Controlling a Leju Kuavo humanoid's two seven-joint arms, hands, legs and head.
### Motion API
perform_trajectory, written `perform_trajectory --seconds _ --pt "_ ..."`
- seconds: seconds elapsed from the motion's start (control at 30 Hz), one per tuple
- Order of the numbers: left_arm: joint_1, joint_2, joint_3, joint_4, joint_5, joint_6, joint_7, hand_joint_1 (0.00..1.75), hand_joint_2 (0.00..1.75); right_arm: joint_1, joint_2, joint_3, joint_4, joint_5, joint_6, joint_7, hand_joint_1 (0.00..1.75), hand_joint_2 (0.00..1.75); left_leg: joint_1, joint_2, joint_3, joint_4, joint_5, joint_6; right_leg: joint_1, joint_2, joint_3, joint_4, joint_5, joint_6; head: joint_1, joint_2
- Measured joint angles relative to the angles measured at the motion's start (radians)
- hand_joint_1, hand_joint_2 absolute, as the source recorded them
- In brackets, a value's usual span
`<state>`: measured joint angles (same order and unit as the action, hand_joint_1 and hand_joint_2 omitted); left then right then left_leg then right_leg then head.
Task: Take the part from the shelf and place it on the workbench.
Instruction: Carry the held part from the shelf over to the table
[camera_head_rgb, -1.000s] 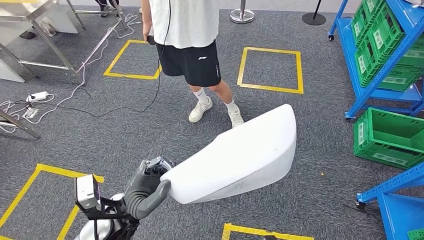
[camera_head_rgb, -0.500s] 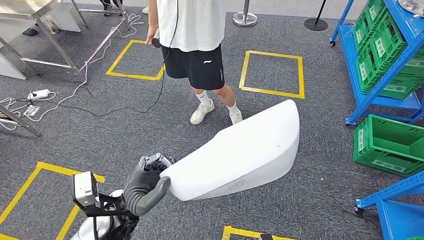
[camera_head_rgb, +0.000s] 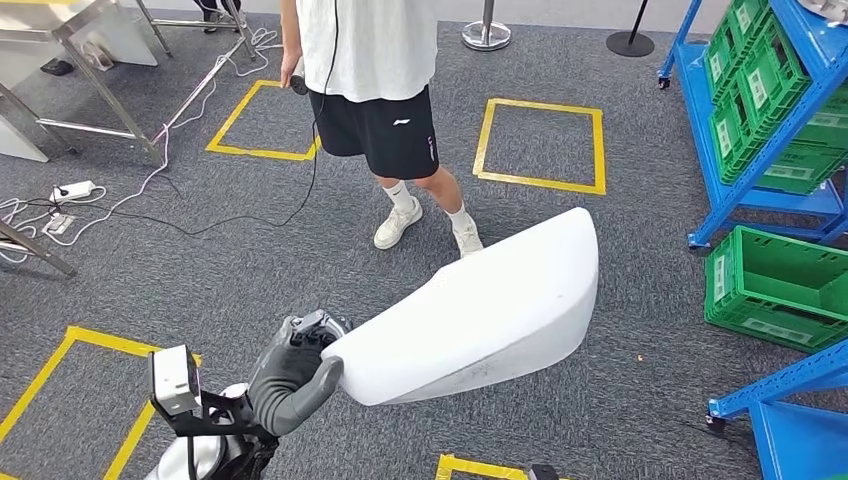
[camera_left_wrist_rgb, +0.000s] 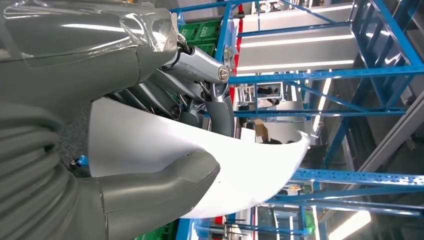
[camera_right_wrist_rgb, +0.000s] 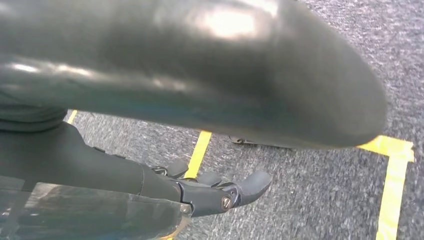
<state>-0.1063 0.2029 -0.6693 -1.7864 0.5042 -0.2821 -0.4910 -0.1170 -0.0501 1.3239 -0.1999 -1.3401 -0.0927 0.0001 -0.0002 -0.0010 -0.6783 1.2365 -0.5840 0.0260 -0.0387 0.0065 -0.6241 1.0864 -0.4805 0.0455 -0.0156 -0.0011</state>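
Left hand wrapped round the near end of the white part, thick grey thumb pressed on one face and darker fingers on the other, as seen from the left wrist. Held off the grey carpet, long and curved, slanting up and away to the right, far rounded end close to the shoes of a person in a white shirt and black shorts. Held in that person's hand, a small dark object with a cable trailing down. Right hand hanging low over the carpet beside a strip of yellow tape, fingers loosely extended and apart, nothing in them. Yellow taped squares marked on the floor ahead and to the left. Blue shelf along the right edge, stacked with green crates; another green crate standing on the floor beside its foot. Metal-framed worktop at the upper left, well apart from the part, with white cables and a power strip lying on the carpet near its legs. More blue racking in the left wrist view behind the part.
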Motion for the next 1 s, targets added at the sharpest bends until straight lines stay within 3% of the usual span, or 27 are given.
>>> perform_trajectory --seconds 0.07,0.1,0.13,0.2,0.23,0.33,0.4,0.47,0.53,0.6,0.63,0.7,0.73,0.8,0.9,0.93,1.0 --pt "0.002 0.0 0.0 0.0 0.0 0.001 0.0 1.75 1.75 -0.001 -0.002 0.0 0.0 0.0 0.0 0.0 0.0 0.0 0.004 0.0 -0.056 0.103 -0.031 0.001 0.006 0.0 0.0 0.0 -0.001 -0.001 0.0 0.0" --pt "0.002 0.001 0.0 0.0 0.0 0.001 0.0 1.75 1.75 -0.001 -0.002 0.0 0.0 0.0 0.0 0.0 0.0 0.0 0.004 -0.001 -0.064 0.109 -0.021 0.005 0.009 0.0 0.001 0.0 -0.002 -0.002 0.0 0.0" --pt "0.002 0.001 0.0 0.0 0.0 0.001 0.0 1.75 1.75 -0.001 -0.003 0.0 0.0 0.0 0.0 0.0 0.0 0.0 0.002 -0.001 -0.054 0.078 0.007 0.012 0.011 0.001 0.002 0.0 -0.003 -0.003 0.0 0.0" --pt "0.002 0.001 0.001 -0.002 0.0 0.001 0.0 1.75 1.75 -0.002 -0.002 -0.002 0.0 0.0 -0.002 0.0 0.0 0.0 -0.007 -0.001 0.006 -0.056 0.079 0.03 0.012 0.004 0.008 -0.003 -0.004 -0.005 0.001 0.0" --pt "0.002 0.001 0.001 -0.003 0.0 0.001 0.0 1.75 1.75 -0.002 0.0 -0.003 0.0 0.001 -0.003 -0.001 0.0 0.0 -0.012 -0.001 0.033 -0.112 0.101 0.037 0.012 0.005 0.01 -0.007 -0.004 -0.004 0.001 0.0" --pt "0.001 0.001 0.003 -0.007 0.0 0.0 0.0 1.75 1.75 -0.002 0.009 -0.007 -0.001 0.002 -0.003 -0.001 0.0 0.0 -0.032 0.0 0.062 -0.175 0.113 0.043 0.001 0.004 0.015 -0.021 0.001 0.003 0.0 0.0" --pt "0.0 0.002 0.004 -0.01 0.0 -0.001 0.0 1.75 1.75 -0.002 0.013 -0.009 -0.001 0.002 -0.004 -0.001 0.0 0.0 -0.035 0.0 0.091 -0.22 0.13 0.055 -0.002 0.0 0.019 -0.024 0.0 0.005 0.001 0.0" --pt "-0.002 0.0 0.005 -0.013 0.0 -0.002 -0.001 1.75 1.75 -0.002 0.011 -0.01 -0.001 0.002 -0.004 -0.002 0.0 0.0 -0.032 0.002 0.119 -0.261 0.15 0.069 0.003 -0.003 -0.005 0.03 -0.028 -0.002 0.003 0.0" --pt "-0.002 -0.001 0.003 -0.012 -0.001 -0.003 0.0 1.75 1.75 -0.002 0.007 -0.012 -0.001 0.002 -0.004 -0.002 0.0 0.0 -0.033 0.003 0.123 -0.266 0.154 0.074 0.006 -0.003 -0.067 0.152 -0.074 -0.01 0.005 0.0" --pt "0.0 -0.002 0.001 -0.011 -0.001 -0.003 0.0 1.75 1.75 -0.001 0.002 -0.013 -0.001 0.002 -0.005 -0.002 0.0 0.0 -0.032 0.0 0.122 -0.264 0.152 0.071 0.005 -0.004 -0.11 0.221 -0.086 -0.001 0.006 0.0" --pt "0.001 -0.002 0.0 -0.01 -0.001 -0.003 0.0 1.75 1.75 -0.001 -0.001 -0.014 -0.001 0.004 -0.006 -0.002 0.0 0.0 -0.031 -0.001 0.122 -0.261 0.149 0.067 0.004 -0.004 -0.104 0.201 -0.069 0.01 0.006 0.0" --pt "0.001 -0.002 0.0 -0.008 -0.001 -0.004 0.0 1.75 1.75 -0.003 -0.005 -0.014 -0.001 0.009 -0.008 -0.002 0.0 0.0 -0.027 -0.004 0.119 -0.242 0.136 0.053 -0.002 -0.006 -0.049 0.076 -0.015 0.032 0.007 0.0" --pt "0.001 -0.002 0.0 -0.006 -0.001 -0.005 0.0 1.75 1.75 -0.004 -0.006 -0.014 -0.001 0.013 -0.009 -0.002 0.0 0.0 -0.027 -0.005 0.111 -0.225 0.125 0.044 -0.003 -0.005 -0.022 0.02 0.006 0.033 0.007 0.0" --pt "0.001 -0.002 0.001 -0.005 -0.001 -0.007 0.0 1.75 1.75 -0.006 -0.007 -0.014 -0.001 0.021 -0.009 0.0 0.0 0.0 -0.027 -0.008 0.096 -0.2 0.108 0.032 0.0 -0.004 0.004 -0.028 0.019 0.019 0.006 0.0" --pt "0.001 -0.002 0.001 -0.004 0.0 -0.008 0.0 1.75 1.75 -0.008 -0.007 -0.014 0.0 0.033 -0.004 0.004 0.0 0.0 -0.022 -0.011 0.087 -0.183 0.097 0.024 0.0 -0.008 0.006 -0.028 0.021 0.001 0.004 0.0" --pt "-0.001 -0.002 0.002 -0.004 -0.001 -0.008 0.0 1.75 1.75 -0.009 -0.008 -0.014 0.0 0.036 -0.002 0.006 0.0 0.0 -0.018 -0.011 0.078 -0.162 0.083 0.018 -0.003 -0.011 0.007 -0.029 0.021 -0.003 0.003 0.0" --pt "-0.003 -0.002 0.002 -0.004 -0.003 -0.006 0.002 1.75 1.75 -0.013 -0.009 -0.014 0.0 0.041 0.0 0.008 0.0 0.0 -0.009 -0.006 0.034 -0.068 0.031 0.002 -0.003 -0.018 0.008 -0.03 0.021 -0.008 0.0 0.0"
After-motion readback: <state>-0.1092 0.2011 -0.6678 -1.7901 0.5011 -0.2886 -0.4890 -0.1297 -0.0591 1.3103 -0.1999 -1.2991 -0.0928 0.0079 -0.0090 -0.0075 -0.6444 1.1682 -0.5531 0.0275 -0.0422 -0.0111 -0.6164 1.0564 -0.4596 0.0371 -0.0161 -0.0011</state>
